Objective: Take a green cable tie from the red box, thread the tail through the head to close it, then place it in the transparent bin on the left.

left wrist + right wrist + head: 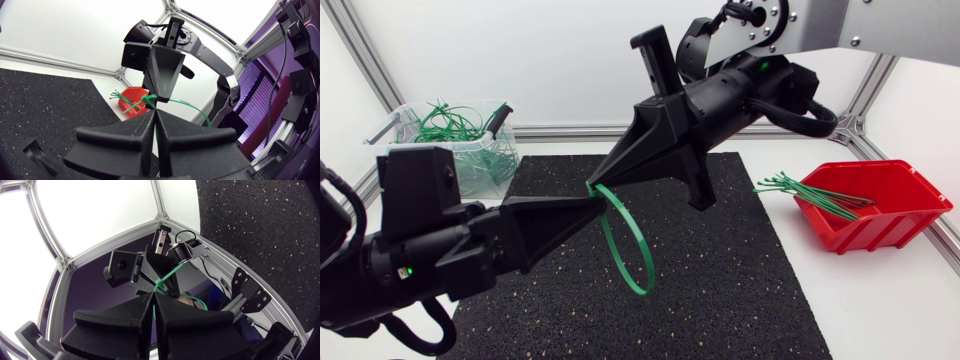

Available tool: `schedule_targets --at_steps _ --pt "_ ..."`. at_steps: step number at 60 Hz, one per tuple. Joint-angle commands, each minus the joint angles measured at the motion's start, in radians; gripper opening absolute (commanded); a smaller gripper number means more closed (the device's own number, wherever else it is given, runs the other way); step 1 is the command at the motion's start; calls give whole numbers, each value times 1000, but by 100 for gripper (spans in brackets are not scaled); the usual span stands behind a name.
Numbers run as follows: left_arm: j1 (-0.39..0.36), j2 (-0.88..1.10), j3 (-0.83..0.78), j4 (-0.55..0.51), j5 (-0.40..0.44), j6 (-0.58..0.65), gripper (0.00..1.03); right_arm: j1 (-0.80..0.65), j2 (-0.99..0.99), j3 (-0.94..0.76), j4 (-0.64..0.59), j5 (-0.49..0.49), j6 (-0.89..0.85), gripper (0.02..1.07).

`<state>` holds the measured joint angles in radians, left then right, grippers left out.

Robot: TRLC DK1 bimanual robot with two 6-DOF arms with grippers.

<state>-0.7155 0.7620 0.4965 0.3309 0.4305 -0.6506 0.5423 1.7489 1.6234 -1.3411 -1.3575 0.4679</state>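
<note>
left end effector (582, 205) + right end effector (598, 182) tip to tip over mat (740, 270) middle, both clamped on green cable tie (638, 262) near head. Prob one steadies while other feeds tail. Loop hangs over mat. transparent bin (485, 170) off mat's far-left corner, next stop imo.

black wedge-fingered end effectors (588, 200) (594, 184): 2 | green cable tie loop (638, 262): 1 | other green ties (820, 192): uncountable | red plastic box (890, 215): 1 | transparent bin (470, 172): 1 | black mat (740, 280): 1
</note>
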Motion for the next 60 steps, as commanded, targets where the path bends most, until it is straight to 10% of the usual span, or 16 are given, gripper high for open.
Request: schedule_targets --at_steps 1,26,60 --pt "-27 -29 -9 28 19 28 4 1 38 9 -7 24 -3 11" --pt "42 11 -18 5 100 85 4 -15 -52 -42 -101 12 -81 52" --pt "102 59 -1 -15 266 164 4 -25 58 -30 -109 9 -161 53"
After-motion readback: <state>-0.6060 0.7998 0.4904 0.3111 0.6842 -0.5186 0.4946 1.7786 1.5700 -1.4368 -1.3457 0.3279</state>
